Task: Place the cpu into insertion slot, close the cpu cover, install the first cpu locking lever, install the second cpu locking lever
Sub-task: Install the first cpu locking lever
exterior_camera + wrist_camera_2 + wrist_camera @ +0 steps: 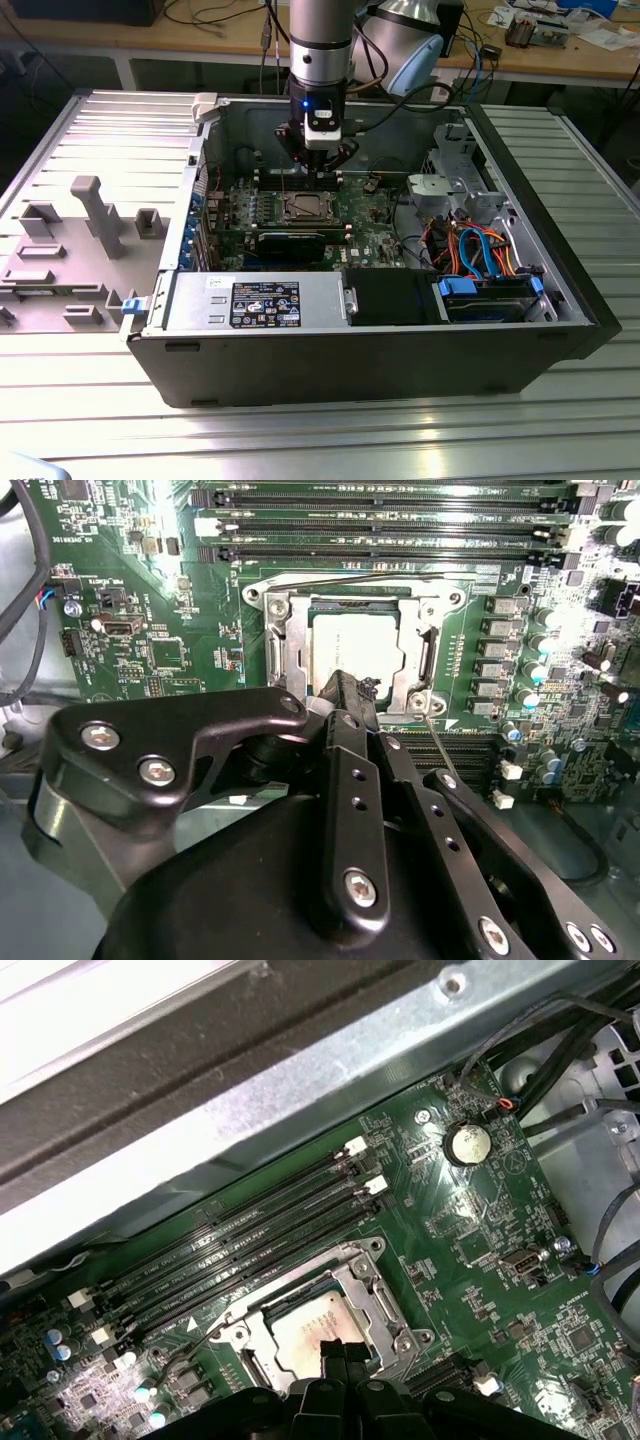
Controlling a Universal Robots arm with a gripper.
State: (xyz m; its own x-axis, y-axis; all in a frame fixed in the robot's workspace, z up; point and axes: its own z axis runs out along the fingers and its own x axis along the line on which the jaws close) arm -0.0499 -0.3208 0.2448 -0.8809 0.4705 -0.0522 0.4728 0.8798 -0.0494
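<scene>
An open dark metal computer case (400, 350) is seen lying on a ribbed aluminium table (300, 440). With the exterior view read as a clock face, a green motherboard (370, 215) is found inside the case. The insertion slot (304, 207), a square socket with a silvery rim, is set at about 10 o'clock from the case's middle. The black two-fingered gripper (320, 160) is held at 12 o'clock of that socket, close above the board. A long black card (290, 240) is seen at 6 o'clock of the socket, and a grey plastic fixture (95, 210) at 9 o'clock of the case.

In both wrist views the cpu (360, 645) (305, 1330), a flat square chip with a silvery-tan top, is seated in the socket. The cpu cover (285, 640) (370, 1305), a thin silvery windowed frame, is laid down flat around it. The gripper (342, 685) (340, 1348) is shown with its fingers pressed together and nothing pinched, the tips at the cover's edge beside the chip; contact cannot be told. A thin wire lever (350, 580) is laid along the cover's side nearest the long black memory slots (380, 525). A second thin rod (437, 742) is seen slanting away from a cover corner beside the fingers. Whether either is latched cannot be told.
</scene>
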